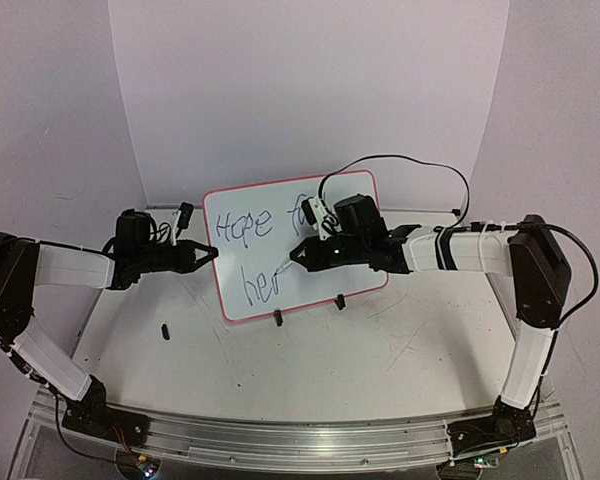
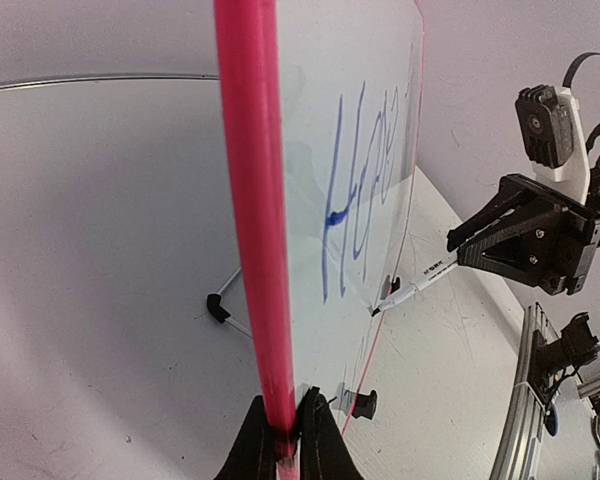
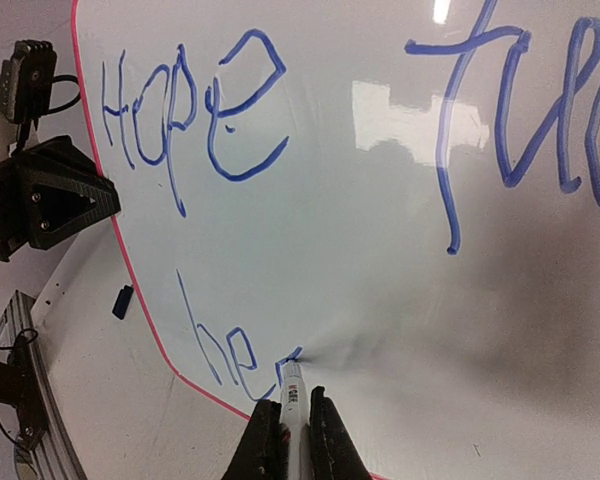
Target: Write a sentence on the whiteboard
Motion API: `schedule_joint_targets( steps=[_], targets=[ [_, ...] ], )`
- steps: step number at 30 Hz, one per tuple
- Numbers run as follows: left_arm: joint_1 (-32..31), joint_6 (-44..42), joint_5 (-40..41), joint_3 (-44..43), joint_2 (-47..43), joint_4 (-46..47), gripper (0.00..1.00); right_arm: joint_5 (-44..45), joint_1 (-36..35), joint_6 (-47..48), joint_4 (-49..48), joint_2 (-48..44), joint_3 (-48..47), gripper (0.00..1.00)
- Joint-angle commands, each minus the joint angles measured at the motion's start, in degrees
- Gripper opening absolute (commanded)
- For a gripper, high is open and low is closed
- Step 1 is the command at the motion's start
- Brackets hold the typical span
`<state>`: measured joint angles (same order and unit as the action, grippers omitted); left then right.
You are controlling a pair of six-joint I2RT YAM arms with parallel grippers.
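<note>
Grip detail: the left gripper, fully closed, pinches the red left rim of the whiteboard, which stands on black feet at mid-table. The right gripper, nearly closed, clamps a marker whose tip touches the board after the blue lettering "Hope fue", "her". The white table is scratched, a small black object lies near the left arm, and pale walls stand behind.

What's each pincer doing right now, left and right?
Left pincer: closed on the red-pink rim of the small rectangular glossy white whiteboard.
Right pincer: closed on a slim white marker pen, tip on the board.
</note>
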<state>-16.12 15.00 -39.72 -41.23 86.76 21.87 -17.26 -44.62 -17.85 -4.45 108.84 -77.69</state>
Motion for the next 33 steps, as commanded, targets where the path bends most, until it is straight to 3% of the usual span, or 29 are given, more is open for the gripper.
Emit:
schedule_joint_targets(
  steps=[1, 14, 23, 33],
  targets=[
    [-0.23, -3.49, 8.32, -2.25, 1.04, -2.27, 0.00, 3.81, 1.25, 0.54, -1.09, -1.24, 1.90, 0.00],
    [-0.27, -3.40, 8.29, -2.33, 1.20, -2.44, 0.00, 4.69, 1.20, 0.39, -1.02, -3.89, 6.66, 0.00],
    [-0.25, -3.58, 8.35, -2.69, 1.85, -2.54, 0.00, 2.64, 1.20, -0.22, -0.74, -10.53, 6.23, 0.00],
    [-0.25, -3.58, 8.37, -2.40, 1.26, -2.53, 0.00, 3.39, 1.47, 0.98, -0.83, -8.08, 3.25, 0.00]
  ],
)
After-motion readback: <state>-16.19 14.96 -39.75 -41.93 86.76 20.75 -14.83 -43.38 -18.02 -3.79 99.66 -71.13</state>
